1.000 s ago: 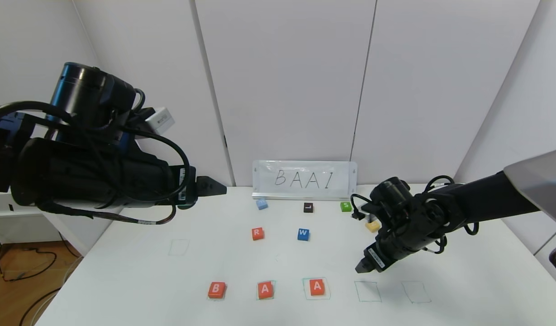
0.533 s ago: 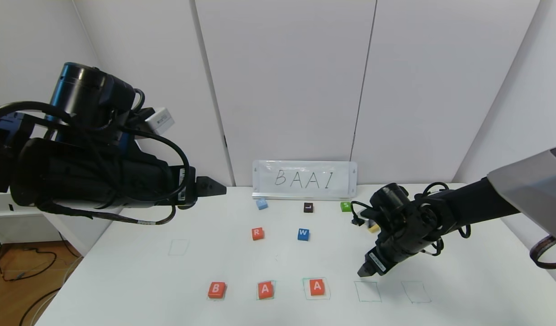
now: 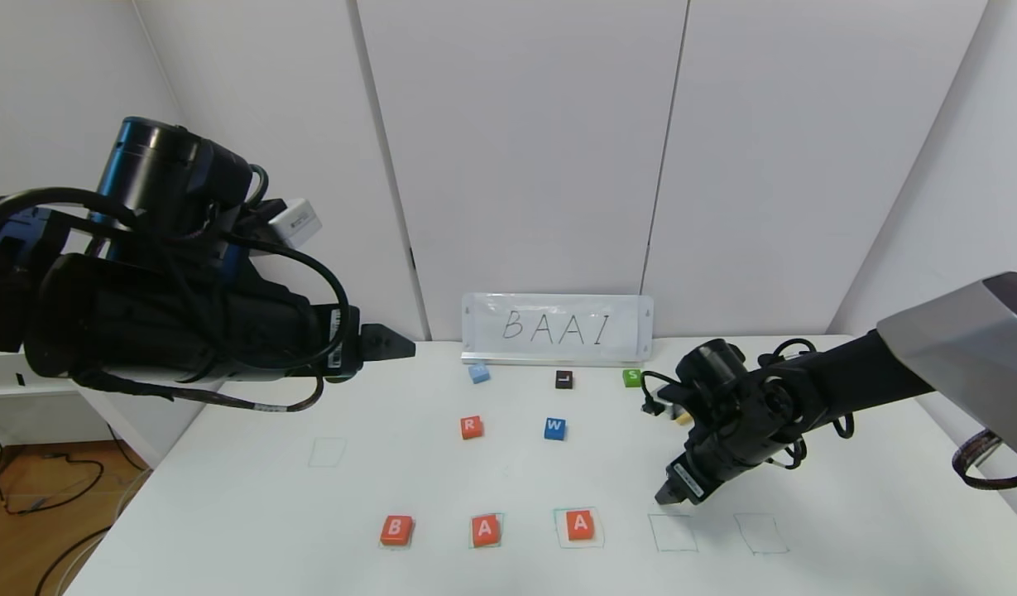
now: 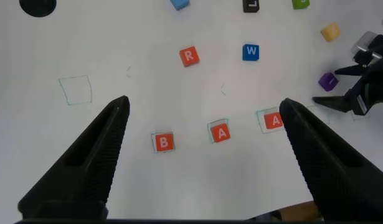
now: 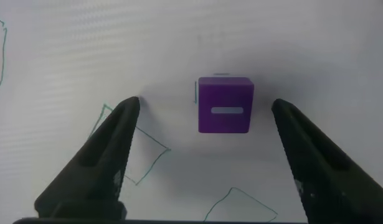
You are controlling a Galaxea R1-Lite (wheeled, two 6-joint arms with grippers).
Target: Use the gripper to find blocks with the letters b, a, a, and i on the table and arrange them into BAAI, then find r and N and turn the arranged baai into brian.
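On the white table (image 3: 227, 497), orange-red blocks B (image 3: 396, 530), A (image 3: 486, 530) and A (image 3: 580, 524) lie in a row near the front edge. The orange-red R block (image 3: 471, 427) lies farther back. The purple I block (image 5: 225, 104) lies on the table between my right gripper's (image 5: 205, 104) open fingers, untouched. In the head view it is hidden behind that gripper (image 3: 669, 495), which hangs low just behind an empty green outline (image 3: 672, 532). My left gripper (image 3: 388, 341) is open, empty and parked high at the left. No N block shows.
Blue W (image 3: 555, 428), black L (image 3: 563, 379), green S (image 3: 632, 377) and a light blue block (image 3: 478, 372) lie behind. A yellow block (image 4: 330, 31) lies by the right arm. A BAAI sign (image 3: 558, 329) stands at the back. Another empty outline (image 3: 760, 534) is front right.
My right arm has sunk a little toward the table and its gripper has crept slightly forward. The left arm and the blocks have not moved.
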